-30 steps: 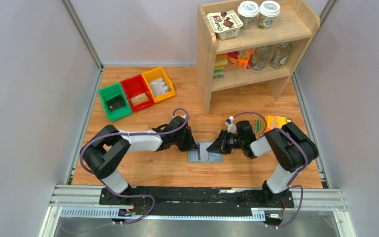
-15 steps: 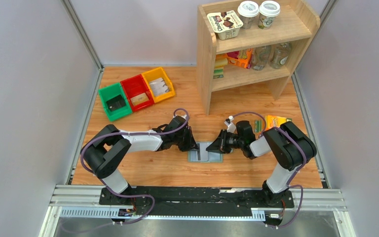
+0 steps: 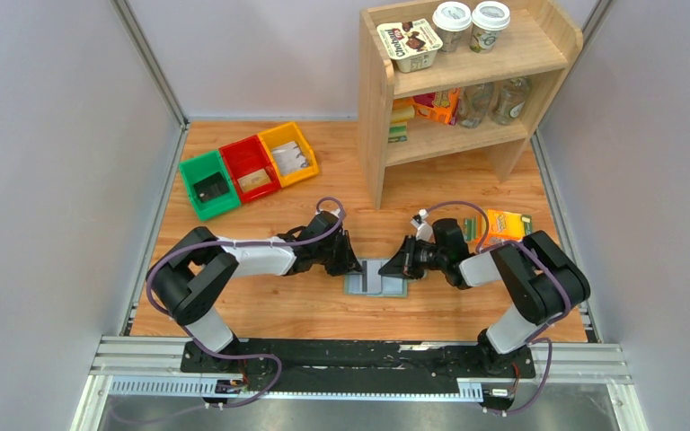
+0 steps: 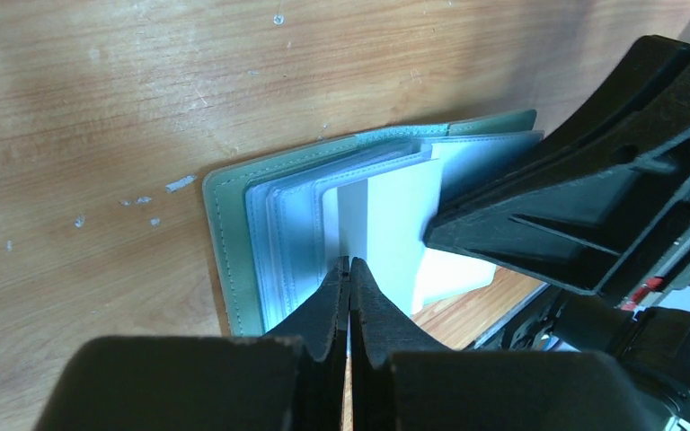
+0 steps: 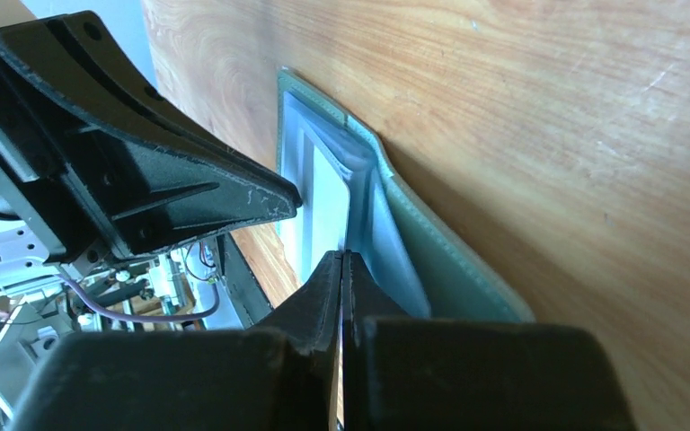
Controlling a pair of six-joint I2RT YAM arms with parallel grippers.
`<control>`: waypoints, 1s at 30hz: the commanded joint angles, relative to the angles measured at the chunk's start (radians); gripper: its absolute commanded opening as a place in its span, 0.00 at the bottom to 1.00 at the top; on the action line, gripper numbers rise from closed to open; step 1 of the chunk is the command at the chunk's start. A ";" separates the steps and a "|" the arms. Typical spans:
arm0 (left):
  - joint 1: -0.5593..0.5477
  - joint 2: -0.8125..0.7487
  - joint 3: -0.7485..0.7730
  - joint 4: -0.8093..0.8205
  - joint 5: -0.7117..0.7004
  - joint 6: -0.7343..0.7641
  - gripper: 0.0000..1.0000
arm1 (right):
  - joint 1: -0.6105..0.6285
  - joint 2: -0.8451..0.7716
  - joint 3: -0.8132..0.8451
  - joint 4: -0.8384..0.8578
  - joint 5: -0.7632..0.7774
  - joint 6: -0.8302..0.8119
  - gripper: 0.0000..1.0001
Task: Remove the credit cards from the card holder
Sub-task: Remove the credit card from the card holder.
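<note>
**Top view.** The card holder [image 3: 375, 280] lies open on the surface [image 3: 278, 310] at frame centre. The left fingers [image 3: 353, 265] are at its left edge and the right fingers [image 3: 397, 267] at its right.

**Left wrist view.** The left fingers are pressed together. Their tips meet the edge of a white card [image 4: 386, 224] that stands out of the pale pockets. Whether they pinch it cannot be told. The opposing fingers sit close by, so a collision is possible.

**Right wrist view.** The right fingers are also closed, at the pocket lip. If they clamp pocket and card together, a pull would likely drag the whole holder.

**Change from the earlier top frame.** The right fingers have closed from a narrow gap. The right elbow sits further right, uncovering more of the orange carton [image 3: 508, 223].
</note>
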 commanded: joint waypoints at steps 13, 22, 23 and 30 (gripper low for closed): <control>0.002 0.014 -0.047 -0.104 -0.052 0.029 0.00 | -0.033 -0.103 0.021 -0.179 0.048 -0.115 0.00; 0.002 0.027 -0.044 -0.090 -0.035 0.028 0.00 | -0.031 0.015 0.016 -0.037 -0.018 -0.040 0.18; 0.002 0.029 -0.046 -0.090 -0.035 0.026 0.00 | -0.031 0.029 0.015 -0.021 -0.022 -0.035 0.18; 0.002 0.035 -0.044 -0.087 -0.030 0.025 0.00 | -0.031 0.073 0.011 0.054 -0.047 -0.003 0.10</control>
